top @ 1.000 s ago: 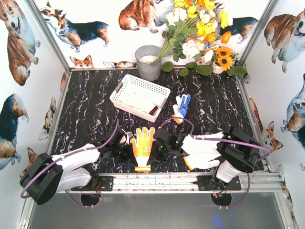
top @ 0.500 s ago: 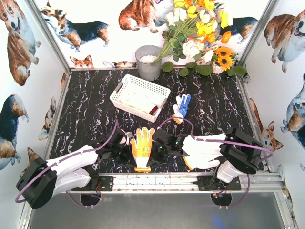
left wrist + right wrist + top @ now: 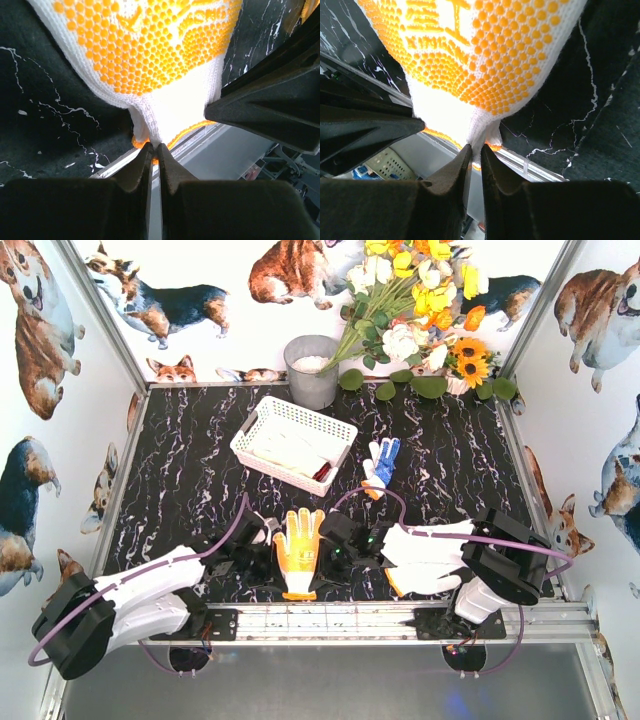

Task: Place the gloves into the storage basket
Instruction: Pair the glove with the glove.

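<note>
A white glove with orange dots [image 3: 299, 545] lies palm up near the table's front edge, its cuff toward the rail. My left gripper [image 3: 280, 578] is shut on the cuff's left corner, and my right gripper [image 3: 318, 575] is shut on its right corner. In the left wrist view the gripper [image 3: 155, 149] pinches the orange-edged cuff of the glove [image 3: 150, 55]. The right wrist view shows the same grip [image 3: 475, 150] on the glove [image 3: 480, 55]. A blue-and-white glove [image 3: 380, 462] lies further back. The white storage basket [image 3: 312, 414] holds cream gloves [image 3: 288, 452].
A round grey bucket [image 3: 312, 370] stands behind the basket. Artificial flowers [image 3: 420, 310] fill the back right corner. A metal rail [image 3: 330, 618] runs along the near edge. Printed walls close in the left, right and back.
The left gripper's fingers have closed onto the glove's cuff, and the right gripper's fingers tightened on it at the same time. The left arm's elbow has shifted slightly down and left. The glove has not moved.
</note>
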`<action>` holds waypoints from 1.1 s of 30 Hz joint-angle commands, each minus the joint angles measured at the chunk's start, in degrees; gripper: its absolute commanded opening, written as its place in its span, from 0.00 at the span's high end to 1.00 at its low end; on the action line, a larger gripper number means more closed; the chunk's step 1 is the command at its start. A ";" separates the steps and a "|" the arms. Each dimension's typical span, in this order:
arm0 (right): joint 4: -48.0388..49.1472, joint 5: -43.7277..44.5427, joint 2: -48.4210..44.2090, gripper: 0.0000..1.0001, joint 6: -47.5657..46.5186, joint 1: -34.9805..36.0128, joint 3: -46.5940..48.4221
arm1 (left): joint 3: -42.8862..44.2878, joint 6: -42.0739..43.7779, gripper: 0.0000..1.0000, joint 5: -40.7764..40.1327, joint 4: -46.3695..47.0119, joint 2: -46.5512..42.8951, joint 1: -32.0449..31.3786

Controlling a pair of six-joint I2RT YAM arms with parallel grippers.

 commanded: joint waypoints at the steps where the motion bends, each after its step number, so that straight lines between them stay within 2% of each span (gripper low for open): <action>1: 0.17 -0.42 -0.44 0.85 0.45 0.48 2.65 | -0.48 -0.75 1.00 -2.61 0.83 -0.05 -0.57; 3: 0.00 -0.62 -0.21 0.83 0.30 0.49 3.01 | -0.60 -0.77 0.99 -3.80 0.68 -0.71 -0.56; 6: -3.21 0.60 -1.24 0.77 -0.73 0.46 4.42 | 0.32 -0.62 0.81 -5.25 -0.64 -1.08 -0.65; 11: -7.91 5.80 -8.30 0.57 -1.29 -0.22 4.20 | 3.68 0.61 0.71 -9.05 -3.75 -4.24 -0.59; 14: -6.16 6.64 -12.23 0.52 0.23 -1.84 0.73 | 5.20 1.40 0.63 -9.79 -4.53 -4.65 -0.40; 19: 0.65 6.04 -15.15 0.50 2.24 -5.56 -5.33 | 8.79 6.08 0.64 -11.79 -5.80 -3.65 -0.28; 22: 3.49 6.67 -15.00 0.49 2.74 -7.21 -6.92 | 10.41 7.73 0.64 -11.33 -2.07 -2.85 -0.14; 26: 6.42 7.67 -13.92 0.49 3.04 -8.55 -8.32 | 11.16 7.80 0.67 -8.25 3.50 3.06 -0.10; 33: 14.61 5.74 -7.91 0.49 4.75 -9.09 -9.11 | 9.63 7.84 0.73 -6.70 9.40 8.54 -0.11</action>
